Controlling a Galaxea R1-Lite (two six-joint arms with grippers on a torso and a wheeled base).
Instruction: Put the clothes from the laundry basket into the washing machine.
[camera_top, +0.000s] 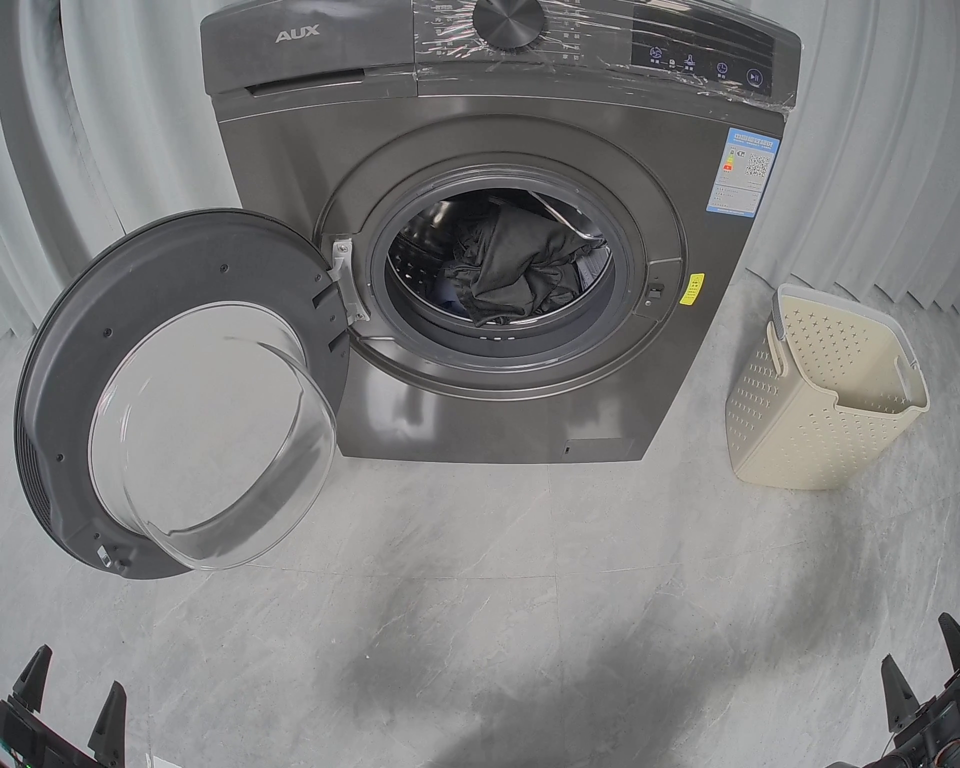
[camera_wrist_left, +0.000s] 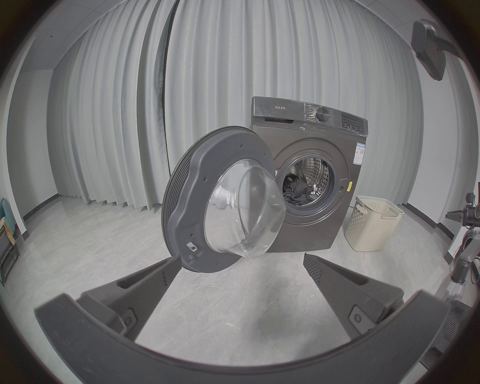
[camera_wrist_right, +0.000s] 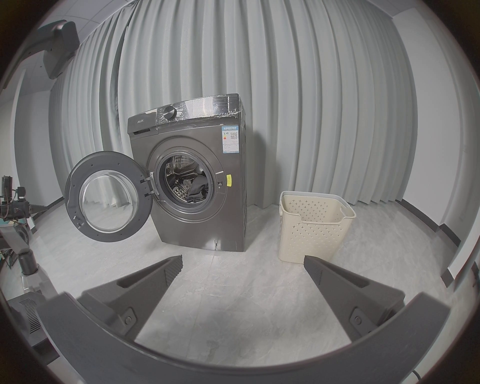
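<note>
Floor: I see pale grey stone-look tiles (camera_top: 500, 620) with thin seams, carrying everything in the scene.
Room: Pale pleated curtains (camera_top: 870, 150) hang behind the machine and run on along the wall to either side. In the right wrist view a dark skirting strip (camera_wrist_right: 425, 220) runs along a plain wall.
Count: I count one washing machine, one door, one laundry basket, one dark heap of clothes and two tools. I cannot tell how many garments are in the heap.
Washing machine (camera_top: 480, 420): A dark grey front loader that stands on the floor, close to the curtains.
Door (camera_top: 60, 400): It is swung fully open on the robot's left, its clear glass bowl facing me.
Clothes (camera_top: 520, 265): A dark, crumpled bundle lies inside the drum, piled up at the opening.
Laundry basket (camera_top: 790, 430): Cream with perforated walls, it stands upright on the floor just beside the machine, on the robot's right.
Left tool (camera_wrist_left: 241, 256): The fingers are spread wide and grip nothing. It sits low, well back from the open door.
Right tool (camera_wrist_right: 242, 257): It is also spread wide and grips nothing, well back from the basket.
</note>
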